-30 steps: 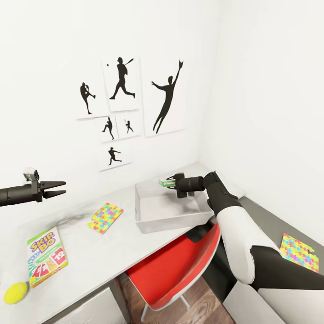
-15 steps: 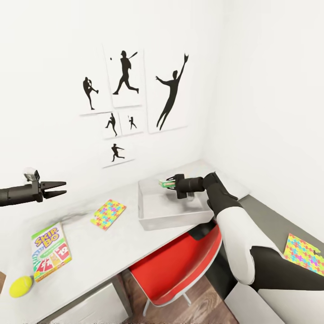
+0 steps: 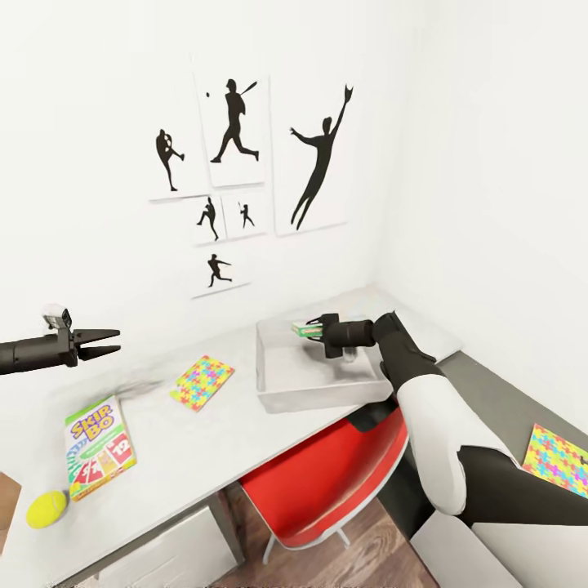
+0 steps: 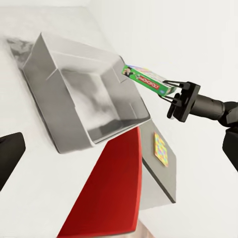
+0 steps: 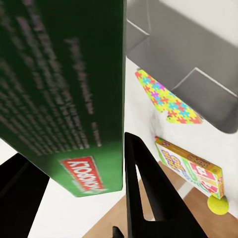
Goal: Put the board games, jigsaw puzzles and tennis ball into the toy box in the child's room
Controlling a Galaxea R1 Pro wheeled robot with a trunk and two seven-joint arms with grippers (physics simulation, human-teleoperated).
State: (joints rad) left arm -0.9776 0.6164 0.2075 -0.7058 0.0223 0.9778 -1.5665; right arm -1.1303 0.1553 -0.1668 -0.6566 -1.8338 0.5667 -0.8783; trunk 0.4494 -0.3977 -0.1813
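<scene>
My right gripper [image 3: 314, 336] is shut on the small green-edged board game [image 3: 305, 328], held level above the far side of the light grey toy box [image 3: 287, 396] on the table [image 3: 188, 461]. The left wrist view shows that game [image 4: 146, 80] over the box's far rim [image 4: 130, 94]. My left gripper [image 3: 100, 345] hangs open above the table's left part. A jigsaw puzzle [image 3: 202, 381] lies left of the box. The Skip-Bo game [image 3: 100, 445] and the tennis ball [image 3: 46, 508] lie near the table's front left. A second puzzle [image 3: 559, 459] rests on the dark side unit [image 3: 498, 400].
A red chair [image 3: 327, 474] is tucked under the table, right below the toy box. A white drawer unit [image 3: 155, 555] stands under the table's left part. The walls meet in a corner close behind the box. Baseball silhouette prints [image 3: 237, 122] hang above the table.
The head view has shifted, so everything sits a little further right and higher in the picture. Both arms hold the same pose, and the green game stays over the box.
</scene>
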